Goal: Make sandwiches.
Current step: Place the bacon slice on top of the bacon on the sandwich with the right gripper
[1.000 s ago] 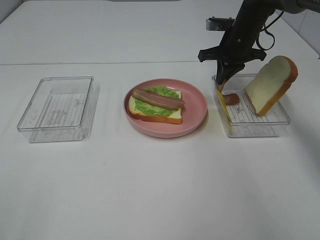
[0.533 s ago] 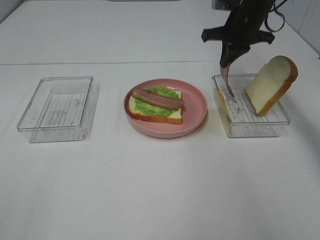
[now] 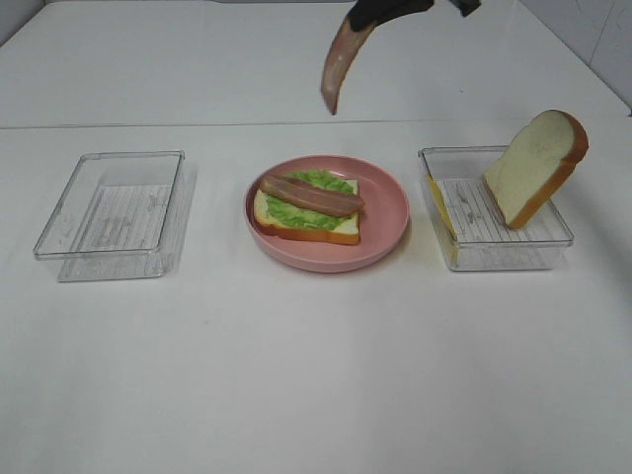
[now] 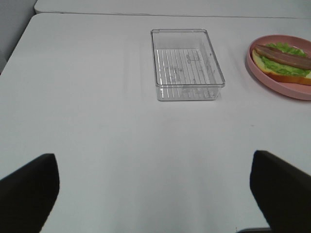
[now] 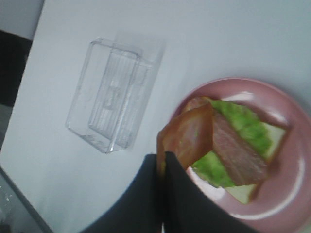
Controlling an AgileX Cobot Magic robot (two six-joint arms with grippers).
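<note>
Where the right gripper (image 3: 367,12) enters at the top centre of the high view, its jaws clamp one end of a limp reddish-brown toy bacon strip (image 3: 337,67), which hangs in the air. At centre frame, the round pink plate (image 3: 390,219) carries the open sandwich (image 3: 306,209) (bread, lettuce, one bacon strip). At right, a clear rectangular plastic tray (image 3: 513,255) holds a leaning white bread slice (image 3: 533,168) and a thin yellow cheese square (image 3: 440,205) against its left wall; a second clear tray (image 3: 114,212) sits at left. The left gripper (image 4: 155,184) stands wide open, holding nothing
</note>
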